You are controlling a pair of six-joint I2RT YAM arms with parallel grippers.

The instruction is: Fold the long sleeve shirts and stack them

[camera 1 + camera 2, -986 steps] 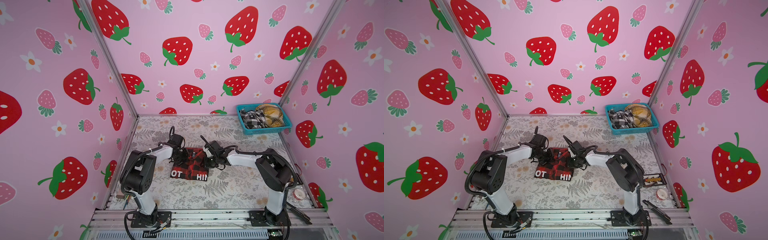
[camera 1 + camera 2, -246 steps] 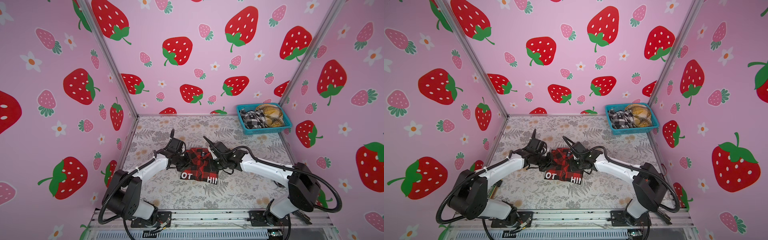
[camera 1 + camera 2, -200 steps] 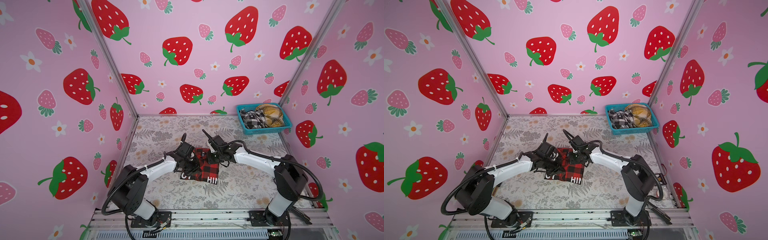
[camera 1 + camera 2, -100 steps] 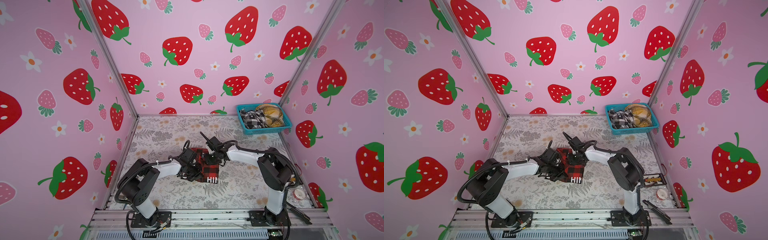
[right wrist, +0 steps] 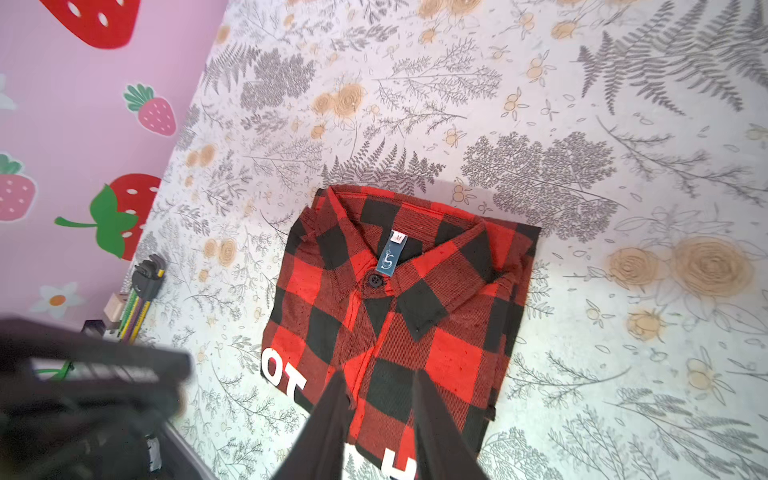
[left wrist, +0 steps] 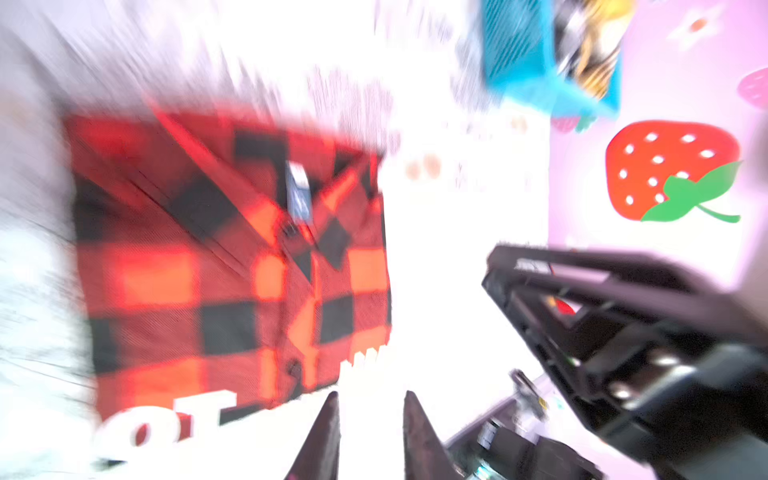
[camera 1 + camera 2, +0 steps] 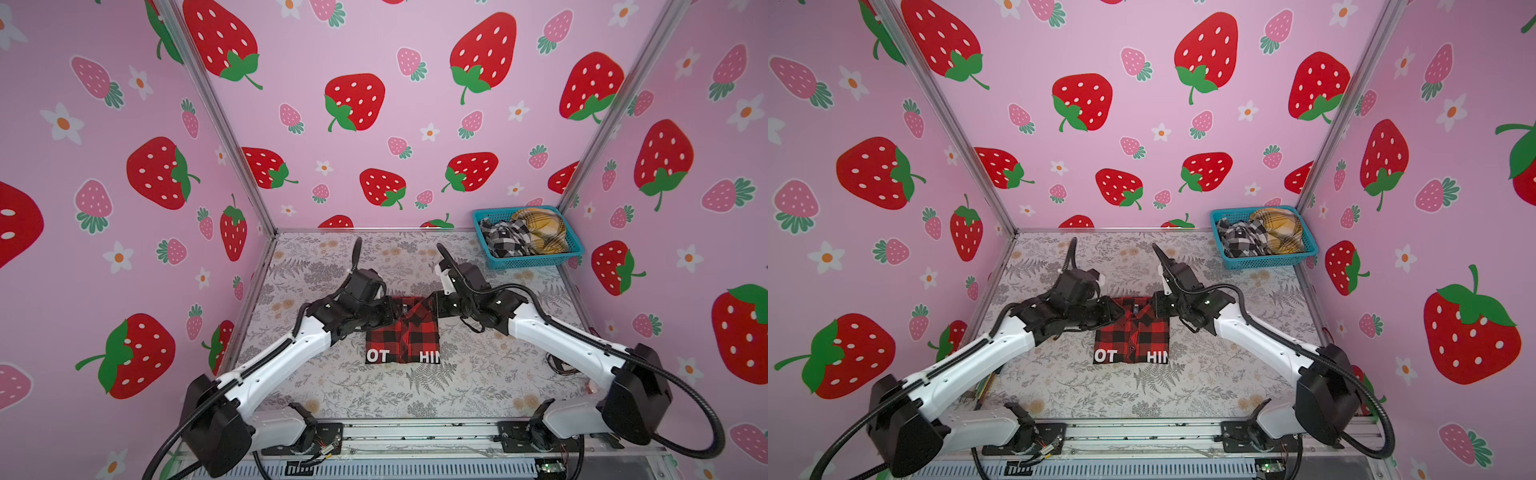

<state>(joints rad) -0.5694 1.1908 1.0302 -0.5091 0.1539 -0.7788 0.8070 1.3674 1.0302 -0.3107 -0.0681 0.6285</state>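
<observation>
Shirt point(image 7: 402, 332), red-black check: folded, flat mid-tabletop point(image 7: 457, 386), bare surface all round. Neck label point(image 5: 392, 253) letter M legible in right wrist view only. Left tool point(image 6: 371, 399), right tool point(image 5: 379, 378): narrowly parted, empty. Basket point(image 7: 536, 262) far corner.

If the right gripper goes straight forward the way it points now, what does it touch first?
Most likely the folded red-and-black plaid shirt: in the right wrist view the right gripper, jaws open, aims at its buttoned front. Its height above the shirt is unclear.
</observation>
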